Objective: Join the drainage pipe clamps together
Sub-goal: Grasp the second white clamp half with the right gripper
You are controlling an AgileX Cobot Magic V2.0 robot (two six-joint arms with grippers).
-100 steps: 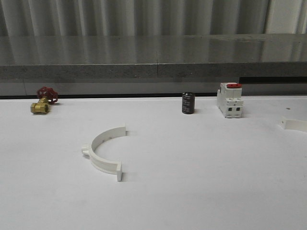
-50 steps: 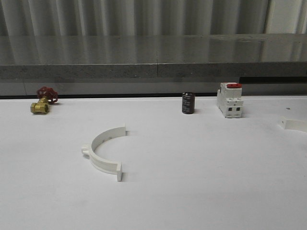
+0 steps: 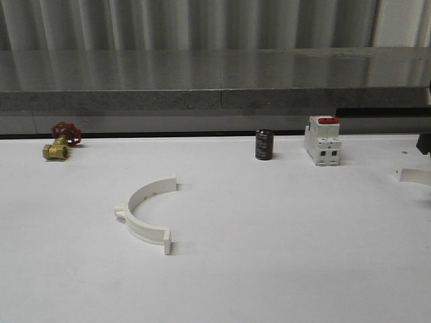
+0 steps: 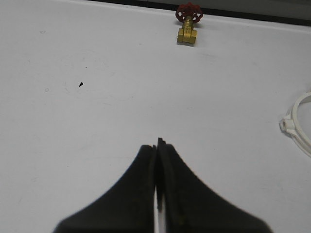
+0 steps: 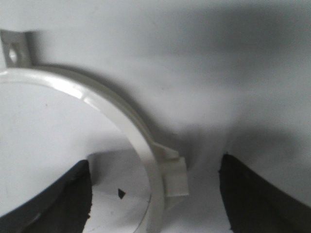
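Note:
One white half-ring drainage pipe clamp (image 3: 145,212) lies flat on the table left of centre, its open side facing right. The other clamp (image 3: 412,175) lies at the table's right edge, cut off by the frame. In the right wrist view that clamp (image 5: 121,116) curves between my fingers, its side lug (image 5: 175,177) near the middle. My right gripper (image 5: 155,194) is open and straddles it without touching. My left gripper (image 4: 156,145) is shut and empty over bare table; the left clamp's lug (image 4: 296,128) shows well off to one side.
Along the back of the table stand a brass valve with a red handle (image 3: 59,142), a small black cylinder (image 3: 264,145) and a white breaker with a red top (image 3: 322,140). A grey ledge runs behind them. A dark part of my right arm (image 3: 424,142) shows at the right edge.
A dark part of my right arm has come into the front view at the right edge, above the right clamp. Both clamps lie where they were.

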